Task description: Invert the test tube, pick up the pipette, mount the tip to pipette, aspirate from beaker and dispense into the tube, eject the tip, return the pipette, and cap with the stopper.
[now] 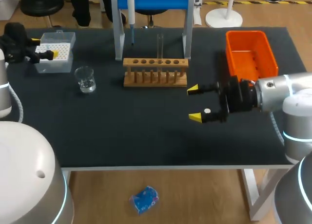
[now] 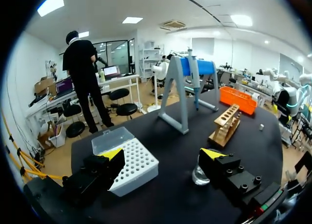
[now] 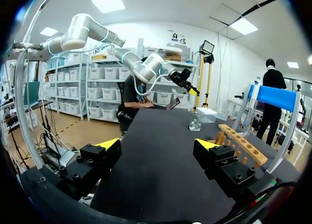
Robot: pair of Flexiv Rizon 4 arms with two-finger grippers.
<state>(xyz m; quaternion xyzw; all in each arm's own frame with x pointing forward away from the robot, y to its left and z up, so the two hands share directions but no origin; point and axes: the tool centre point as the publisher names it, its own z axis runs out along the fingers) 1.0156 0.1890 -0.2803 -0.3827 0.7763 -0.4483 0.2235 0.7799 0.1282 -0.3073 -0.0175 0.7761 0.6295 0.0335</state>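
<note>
Clear glass tube (image 1: 160,45) upright in holed wooden rack (image 1: 155,73)

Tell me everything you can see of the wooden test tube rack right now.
The test tube rack is light wood: a top bar with a row of round holes, thin uprights beneath, a flat base. It stands upright on the black table, in front of the blue pipette stand, with the beaker to its left. One clear test tube stands upright in a hole right of its middle. Nothing else touches it; the open right gripper is off to its right, apart.
</note>
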